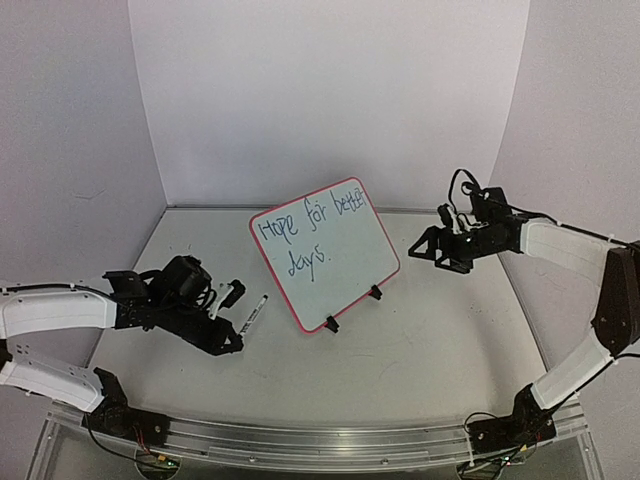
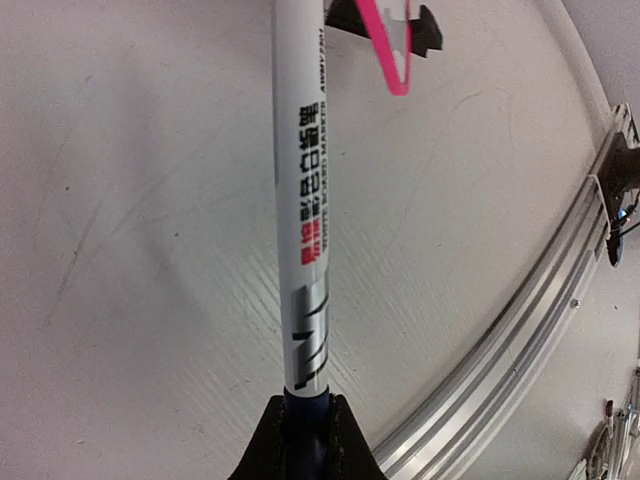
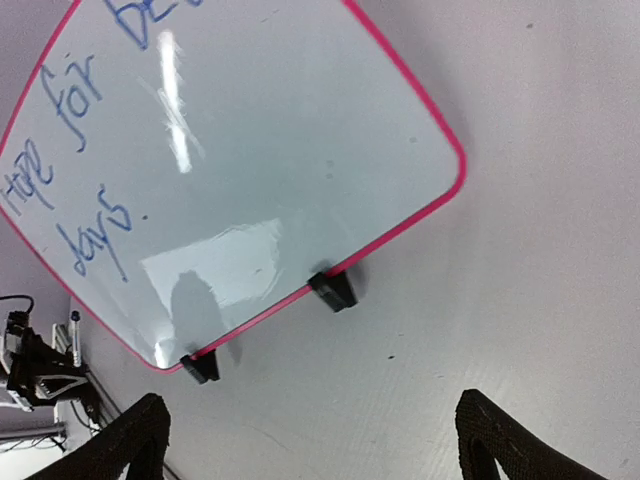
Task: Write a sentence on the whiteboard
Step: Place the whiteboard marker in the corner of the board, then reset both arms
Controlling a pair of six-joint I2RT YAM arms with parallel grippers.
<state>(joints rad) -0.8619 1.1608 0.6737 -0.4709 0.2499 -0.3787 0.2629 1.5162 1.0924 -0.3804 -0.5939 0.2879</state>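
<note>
The whiteboard (image 1: 325,255) stands tilted on two black clip feet at the table's middle. The sentence (image 1: 310,230), in blue, reads "Hope for better days." in two lines. My left gripper (image 1: 236,338) is to the board's left, low over the table. It is shut on the blue tail end of a white marker (image 1: 253,312) that points toward the board. In the left wrist view the pads (image 2: 262,445) clamp the marker (image 2: 305,200); the board's pink corner (image 2: 385,50) shows beyond it. My right gripper (image 1: 420,250) is open and empty to the board's right. Its view (image 3: 320,440) shows the board (image 3: 300,130).
An aluminium rail (image 1: 320,440) runs along the table's near edge and also shows in the left wrist view (image 2: 520,320). White walls enclose the back and sides. The board's clip feet (image 3: 332,290) rest on the table in front of my right gripper.
</note>
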